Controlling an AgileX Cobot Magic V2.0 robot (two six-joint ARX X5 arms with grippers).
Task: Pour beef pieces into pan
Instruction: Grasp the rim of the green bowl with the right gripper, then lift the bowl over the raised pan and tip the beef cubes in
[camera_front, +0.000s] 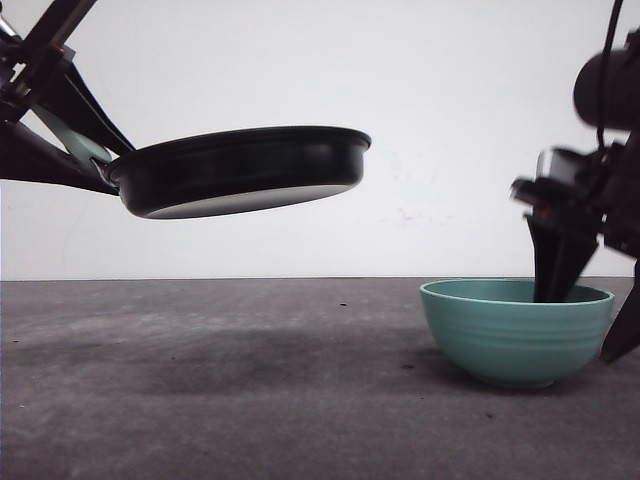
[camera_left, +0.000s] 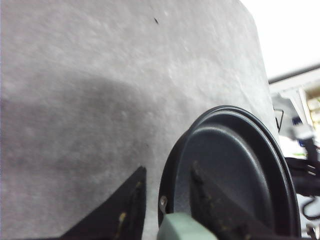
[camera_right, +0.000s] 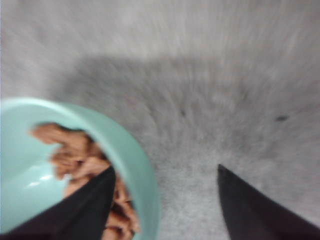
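Observation:
The black pan (camera_front: 240, 168) hangs in the air at the left, roughly level, well above the table. My left gripper (camera_left: 168, 169) is shut on its mint-green handle (camera_left: 182, 228); the pan's inside (camera_left: 235, 165) looks bare. At the right, the beef pieces (camera_right: 75, 150) lie heaped in a teal bowl (camera_front: 515, 335) standing on the table. My right gripper (camera_right: 165, 169) is open astride the bowl's rim (camera_right: 142, 172). One finger (camera_right: 85, 210) is inside over the beef and the other finger (camera_right: 250, 210) is outside. The right wrist view is blurred.
A grey mat (camera_front: 220, 390) covers the table, and the pan's shadow (camera_front: 200, 350) falls on it below the pan. A wide stretch of mat lies between the pan and the bowl. A white wall (camera_front: 440, 120) stands behind.

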